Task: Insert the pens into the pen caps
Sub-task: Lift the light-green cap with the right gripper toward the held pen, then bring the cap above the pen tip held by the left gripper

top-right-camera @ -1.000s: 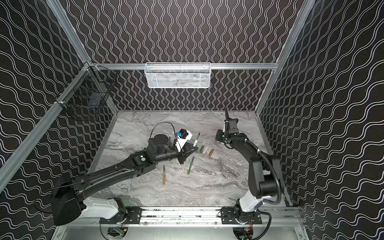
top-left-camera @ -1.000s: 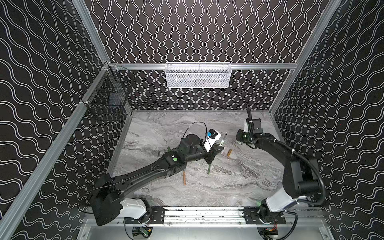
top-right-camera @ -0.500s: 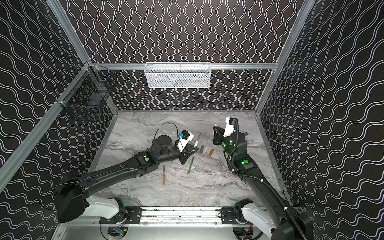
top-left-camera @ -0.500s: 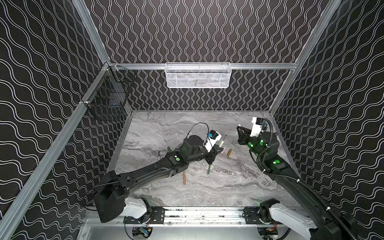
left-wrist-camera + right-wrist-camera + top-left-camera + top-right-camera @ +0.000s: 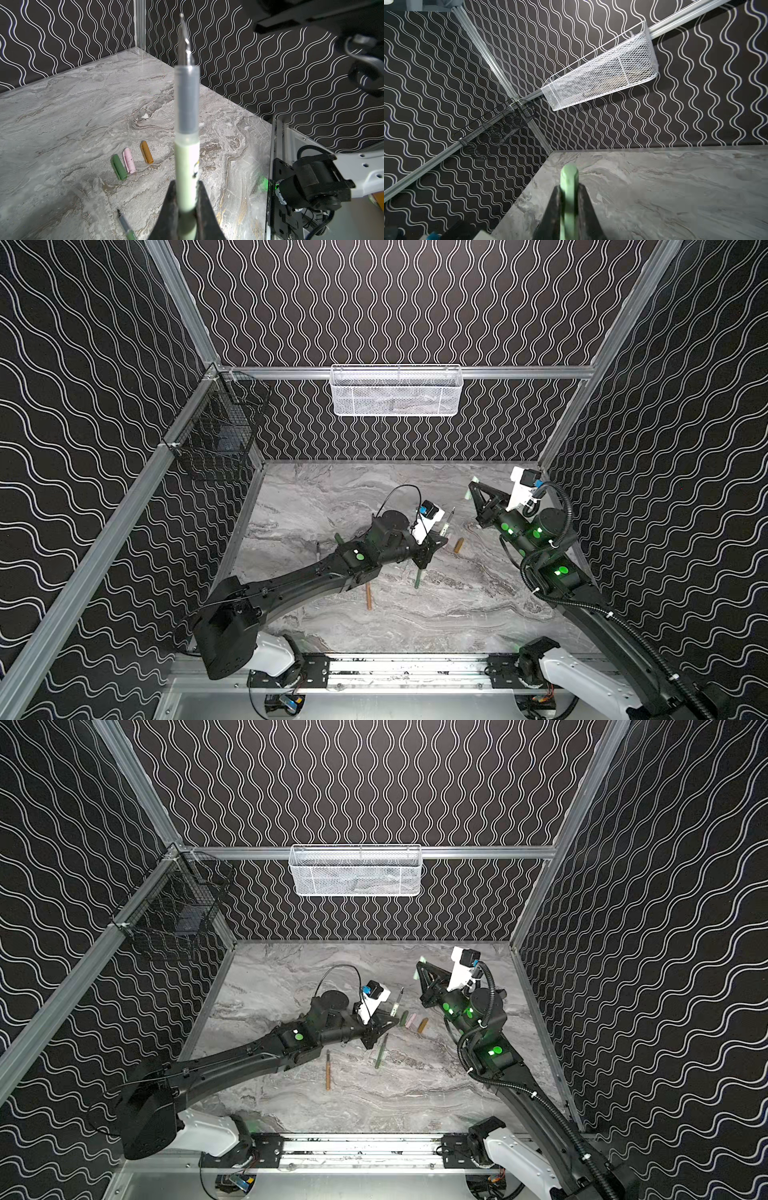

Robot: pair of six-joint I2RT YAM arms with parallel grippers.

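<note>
Between the clamped jaws of the left gripper [image 5: 187,184], above the grey marble table [image 5: 62,114], sits the thin pale green stick pen [image 5: 187,149], its dark tip pointing away from the gripper. The right gripper [image 5: 569,188], well apart, grips the stubby pale green cap [image 5: 569,176]. A dark green cap [image 5: 119,167], a pink cap [image 5: 129,160] and an orange-brown cap [image 5: 147,152] lie side by side on the table.

- A robot test cell in a lab.
- Dark wavy-patterned panels [image 5: 395,302] close in three sides, held in a bare aluminium frame [image 5: 519,372].
- The left arm [image 5: 291,585] and right arm [image 5: 602,614] stand on a metal rail [image 5: 407,668] at the front edge of the marble-look counter [image 5: 436,614].
- A white mesh basket [image 5: 397,406] and a black wire basket [image 5: 216,435] hang from the frame.
</note>
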